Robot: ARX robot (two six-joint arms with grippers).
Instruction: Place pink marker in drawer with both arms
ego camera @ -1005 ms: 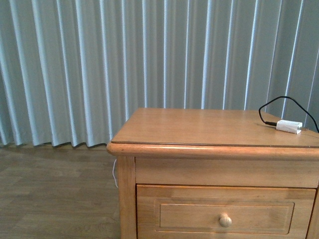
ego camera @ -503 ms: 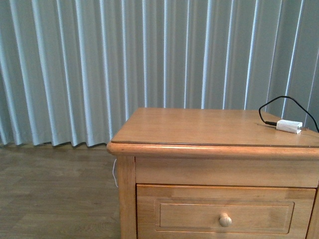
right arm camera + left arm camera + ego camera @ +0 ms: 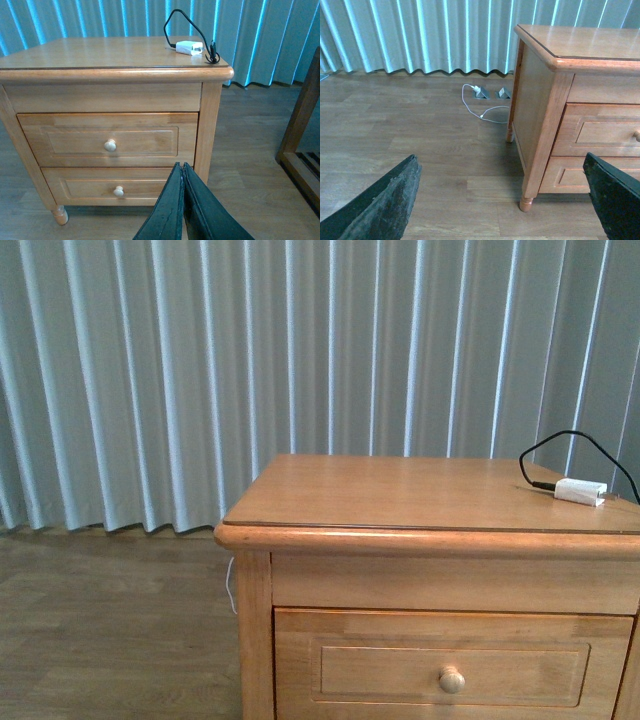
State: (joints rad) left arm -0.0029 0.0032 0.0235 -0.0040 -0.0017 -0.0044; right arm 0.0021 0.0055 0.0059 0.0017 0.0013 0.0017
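Note:
The pink marker is not in any view. The drawer (image 3: 455,670) is closed under the nightstand top, with one round knob (image 3: 452,680). It also shows in the right wrist view (image 3: 107,140) above a second, lower drawer (image 3: 117,187). My right gripper (image 3: 182,167) is shut and empty, low in front of the nightstand's right side. My left gripper (image 3: 502,200) is wide open and empty, low above the floor by the nightstand's left front leg (image 3: 526,202). Neither arm shows in the front view.
A white plug (image 3: 580,492) with a black cable lies on the nightstand top (image 3: 400,495) at the right. Pale curtains (image 3: 200,370) hang behind. A white cord (image 3: 480,107) lies on the wood floor. A dark wooden frame (image 3: 300,130) stands right of the nightstand.

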